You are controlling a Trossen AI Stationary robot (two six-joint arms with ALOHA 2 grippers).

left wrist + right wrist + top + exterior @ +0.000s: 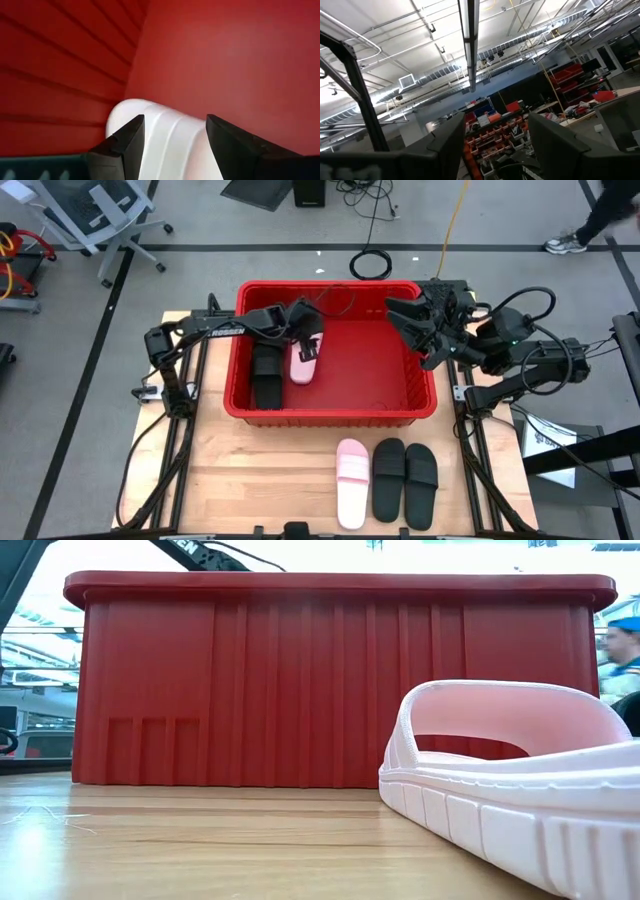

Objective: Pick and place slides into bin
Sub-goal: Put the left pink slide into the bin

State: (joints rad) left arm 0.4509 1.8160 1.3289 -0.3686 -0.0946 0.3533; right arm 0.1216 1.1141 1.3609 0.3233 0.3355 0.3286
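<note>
The red bin stands at the table's middle. On its floor near the left wall lie a pale pink slide and a black slide. My left gripper hangs open inside the bin just above the pink slide. Its fingers stand to either side of the slide's rounded end without touching it. On the table in front of the bin lie one pink slide and two black slides side by side. My right gripper is raised over the bin's far right corner, open and empty, pointing up.
The bin's ribbed wall rises close beside my left gripper. In the low view the near pink slide lies in front of the bin. Bare wood table lies to the front left.
</note>
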